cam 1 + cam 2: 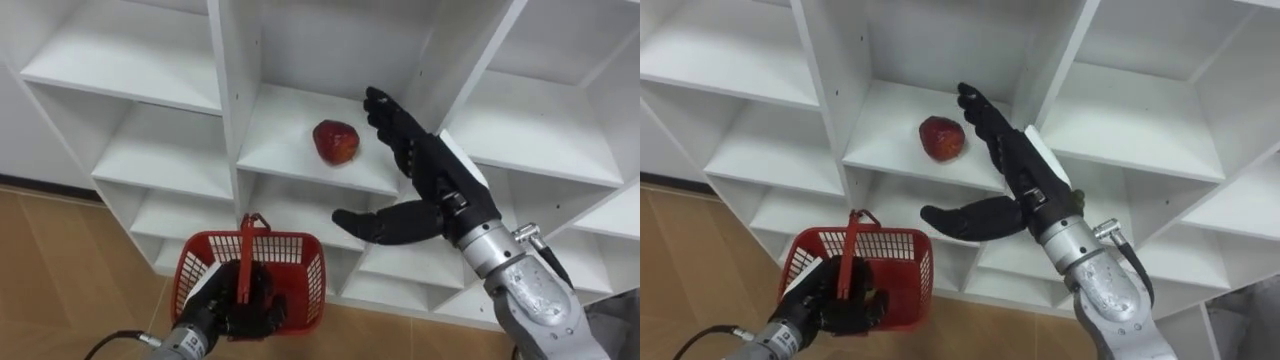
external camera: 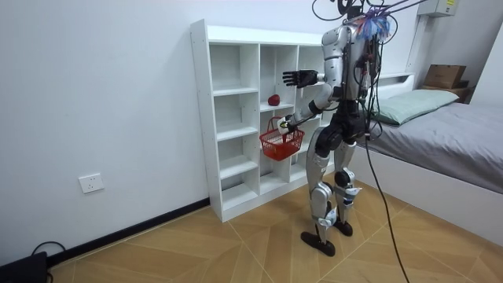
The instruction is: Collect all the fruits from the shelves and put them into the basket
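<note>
Left eye view: red apple (image 1: 336, 142) on a shelf (image 1: 285, 150) in the middle column of the white closet (image 1: 231, 100), about midway along the board and nearer its front edge. Roundish, no clear long axis; stem direction not readable. Just to its right and apart from it, the right robot hand (image 1: 432, 178), spread wide, fingers straight toward the back wall. Lower down, the left robot hand (image 1: 243, 300) curled round the upright handle (image 1: 246, 250) of a red basket (image 1: 295, 265).

Room view: standing upright facing the closet, basket before the lower shelves, apple one shelf higher.
</note>
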You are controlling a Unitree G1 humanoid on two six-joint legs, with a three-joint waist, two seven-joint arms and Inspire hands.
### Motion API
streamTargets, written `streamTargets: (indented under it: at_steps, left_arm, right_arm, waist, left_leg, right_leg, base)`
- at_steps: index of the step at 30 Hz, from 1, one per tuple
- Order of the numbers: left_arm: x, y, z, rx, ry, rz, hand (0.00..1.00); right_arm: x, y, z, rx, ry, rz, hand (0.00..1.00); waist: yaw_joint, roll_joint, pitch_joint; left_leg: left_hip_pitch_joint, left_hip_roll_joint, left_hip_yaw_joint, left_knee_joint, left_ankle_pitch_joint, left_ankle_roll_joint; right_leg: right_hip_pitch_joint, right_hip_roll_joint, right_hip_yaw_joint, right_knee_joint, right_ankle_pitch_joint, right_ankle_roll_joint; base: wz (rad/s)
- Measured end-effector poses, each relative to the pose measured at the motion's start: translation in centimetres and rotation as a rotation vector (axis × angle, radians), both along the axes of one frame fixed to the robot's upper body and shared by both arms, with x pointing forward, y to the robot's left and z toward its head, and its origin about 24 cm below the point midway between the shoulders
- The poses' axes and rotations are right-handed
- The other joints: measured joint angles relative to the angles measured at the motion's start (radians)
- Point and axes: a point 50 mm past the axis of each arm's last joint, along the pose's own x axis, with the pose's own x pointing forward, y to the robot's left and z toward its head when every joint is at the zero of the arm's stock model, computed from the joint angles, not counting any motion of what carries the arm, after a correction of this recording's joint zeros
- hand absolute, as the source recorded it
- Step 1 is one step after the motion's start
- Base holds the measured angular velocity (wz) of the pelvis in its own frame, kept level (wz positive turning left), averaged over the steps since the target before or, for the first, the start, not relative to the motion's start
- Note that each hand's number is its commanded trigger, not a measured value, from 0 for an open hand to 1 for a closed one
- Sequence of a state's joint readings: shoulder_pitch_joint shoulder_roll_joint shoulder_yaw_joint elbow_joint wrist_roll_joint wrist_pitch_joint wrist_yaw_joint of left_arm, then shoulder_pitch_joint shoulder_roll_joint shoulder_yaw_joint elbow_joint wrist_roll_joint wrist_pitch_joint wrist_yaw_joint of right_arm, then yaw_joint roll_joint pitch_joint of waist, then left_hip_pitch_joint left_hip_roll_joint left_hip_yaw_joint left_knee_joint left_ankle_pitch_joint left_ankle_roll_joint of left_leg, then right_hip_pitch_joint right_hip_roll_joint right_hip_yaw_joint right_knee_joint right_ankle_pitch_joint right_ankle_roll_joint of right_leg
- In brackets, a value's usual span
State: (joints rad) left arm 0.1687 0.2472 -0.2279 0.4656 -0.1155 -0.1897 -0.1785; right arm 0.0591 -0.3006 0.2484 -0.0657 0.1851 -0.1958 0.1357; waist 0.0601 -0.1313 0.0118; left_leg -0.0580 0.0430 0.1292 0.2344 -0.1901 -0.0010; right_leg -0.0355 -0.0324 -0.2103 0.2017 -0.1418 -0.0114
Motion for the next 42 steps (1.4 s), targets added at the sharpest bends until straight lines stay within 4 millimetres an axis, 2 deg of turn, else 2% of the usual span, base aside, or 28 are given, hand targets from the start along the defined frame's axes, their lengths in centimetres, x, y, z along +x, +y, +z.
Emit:
streamTargets:
  at_steps: [6,14,19,29,35,42]
  left_arm:
    - [0.0,-0.1,0.0,-0.004,0.001,0.0,1.0]
    - [-0.1,0.0,-0.2,0.002,0.009,0.001,1.0]
    - [-0.1,0.2,-0.1,0.009,0.009,0.0,1.0]
    - [0.0,0.7,0.0,0.012,0.005,0.013,1.0]
    - [0.0,0.9,0.0,0.012,0.004,0.021,1.0]
    - [0.0,0.8,-0.2,0.009,0.015,0.023,1.0]
  right_arm:
    - [0.4,-0.1,0.1,-0.004,-0.008,-0.025,0.0]
    - [2.1,-0.1,1.4,0.009,-0.066,-0.038,0.0]
    - [2.8,-0.4,1.3,0.007,-0.071,-0.079,0.0]
    - [4.5,-1.0,1.5,-0.019,-0.089,-0.154,0.0]
    - [5.8,-1.0,2.5,-0.024,-0.129,-0.191,0.0]
    - [6.0,-1.1,2.5,-0.09,-0.15,-0.215,0.0]
  waist:
    - [0.0,0.001,0.0005]
    - [0.002,0.0,0.0039]
    - [0.008,-0.005,0.0074]
    - [0.003,-0.007,0.0082]
    - [0.008,-0.013,0.0102]
    - [0.021,-0.015,0.0106]
  left_leg:
    - [-0.009,0.001,-0.01,0.006,0.0,0.0]
    - [-0.021,-0.001,-0.03,0.02,0.0,0.0]
    - [-0.041,-0.002,-0.047,0.026,0.0,0.0]
    - [-0.071,-0.004,-0.077,0.04,0.0,0.0]
    - [-0.079,-0.005,-0.078,0.044,0.0,0.001]
    - [-0.099,-0.005,-0.081,0.059,0.001,0.001]
  right_leg:
    - [-0.003,-0.001,-0.013,0.002,0.0,0.0]
    - [-0.003,-0.001,-0.018,0.003,0.001,-0.001]
    - [-0.009,-0.001,-0.025,0.003,0.001,-0.001]
    - [-0.02,-0.004,-0.044,0.004,0.0,-0.001]
    - [-0.023,-0.008,-0.044,0.003,-0.003,0.002]
    - [-0.039,-0.009,-0.044,0.005,-0.004,0.003]
  base:
    - [0.04]
    - [0.05]
    - [0.1]
    - [0.09]
    - [0.02]
    - [0.01]
